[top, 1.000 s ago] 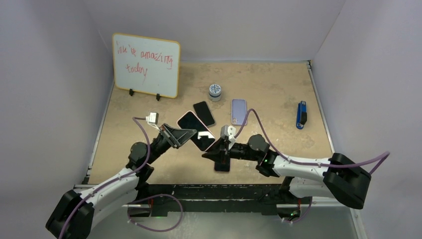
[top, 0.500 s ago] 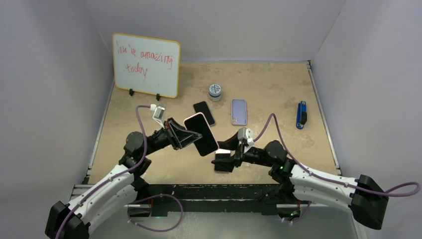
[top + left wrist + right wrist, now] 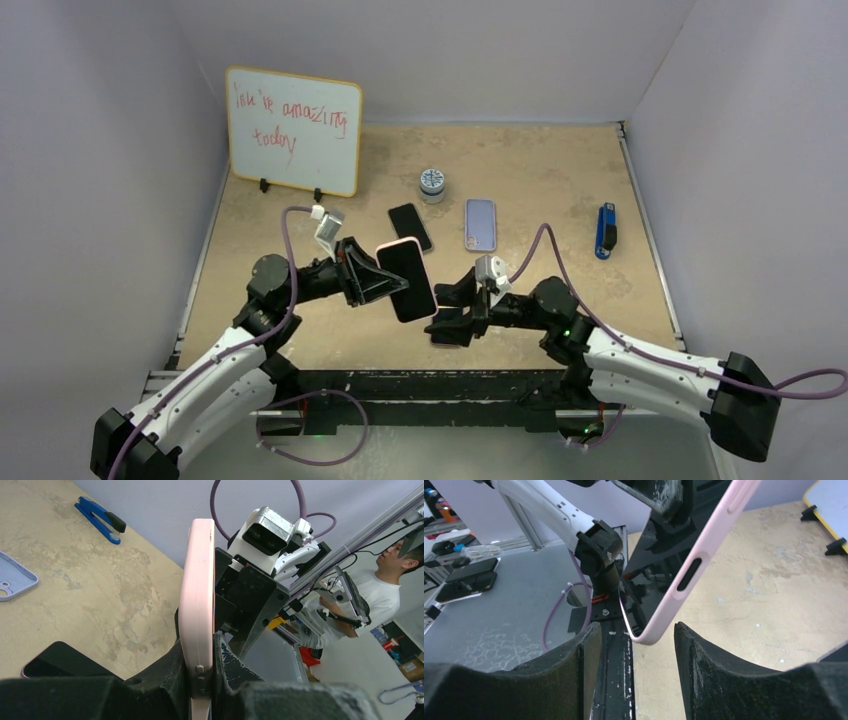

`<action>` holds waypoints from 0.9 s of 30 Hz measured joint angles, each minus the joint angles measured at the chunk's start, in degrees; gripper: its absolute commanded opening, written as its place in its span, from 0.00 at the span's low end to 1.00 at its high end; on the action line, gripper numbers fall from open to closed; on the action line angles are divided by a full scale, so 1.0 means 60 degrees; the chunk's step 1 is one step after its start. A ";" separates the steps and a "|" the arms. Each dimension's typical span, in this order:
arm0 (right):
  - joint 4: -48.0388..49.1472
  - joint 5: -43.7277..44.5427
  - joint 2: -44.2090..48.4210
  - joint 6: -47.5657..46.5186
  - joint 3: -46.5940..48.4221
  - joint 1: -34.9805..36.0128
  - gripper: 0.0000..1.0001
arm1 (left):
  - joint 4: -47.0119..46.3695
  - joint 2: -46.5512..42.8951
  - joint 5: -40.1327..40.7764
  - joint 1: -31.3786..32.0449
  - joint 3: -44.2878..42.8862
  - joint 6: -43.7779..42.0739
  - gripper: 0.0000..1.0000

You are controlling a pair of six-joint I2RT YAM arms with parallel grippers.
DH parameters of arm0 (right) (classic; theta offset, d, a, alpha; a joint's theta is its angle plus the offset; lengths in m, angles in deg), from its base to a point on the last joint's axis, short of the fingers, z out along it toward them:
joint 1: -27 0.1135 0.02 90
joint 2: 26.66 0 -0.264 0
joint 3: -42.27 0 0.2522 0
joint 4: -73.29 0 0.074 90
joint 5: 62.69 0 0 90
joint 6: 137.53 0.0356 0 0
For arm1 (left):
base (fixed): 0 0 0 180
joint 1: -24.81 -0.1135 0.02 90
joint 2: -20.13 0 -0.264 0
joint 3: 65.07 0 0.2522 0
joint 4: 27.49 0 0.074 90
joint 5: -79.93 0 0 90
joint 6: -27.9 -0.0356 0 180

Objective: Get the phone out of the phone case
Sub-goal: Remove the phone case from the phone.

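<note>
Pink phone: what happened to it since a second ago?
The left gripper, still shut on the pink-cased phone, tilted it up toward the right gripper, whose jaws opened. The black phone, purple case, tin and whiteboard stayed put.

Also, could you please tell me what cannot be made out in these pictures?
- Top view: first word on the whiteboard, too small and scrawled.
- Left wrist view: pink-cased phone seen edge-on, screen hidden; lilac case cut by the left edge.
- Right wrist view: the same phone's upper part cut by the top edge.
</note>
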 measured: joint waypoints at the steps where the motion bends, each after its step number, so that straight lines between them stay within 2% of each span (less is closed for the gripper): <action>1: 0.0000 -0.0069 -0.0047 0.0000 0.0095 0.0000 0.54 | 0.0047 0.0004 -0.0036 0.0000 -0.0058 -0.0055 0.00; 5: -0.0044 -0.0488 -0.0262 -0.0011 0.0459 0.0000 0.45 | 0.0211 0.0007 -0.0208 0.0000 -0.0211 -0.0277 0.00; 12: -0.0583 -0.0980 -0.0612 -0.0153 0.0750 -0.0047 0.21 | 0.0492 0.0007 -0.0634 0.0000 -0.0273 -0.0444 0.00; 21: -0.1734 -0.1559 -0.0827 -0.0809 0.1384 -0.0171 0.05 | 0.0608 0.0459 -0.1228 -0.0036 -0.0707 -0.0841 0.00; 27: -0.2980 -0.1982 -0.1071 -0.1832 0.1749 -0.0226 0.03 | 0.0390 0.1027 -0.1672 -0.0058 -0.0707 -0.0667 0.00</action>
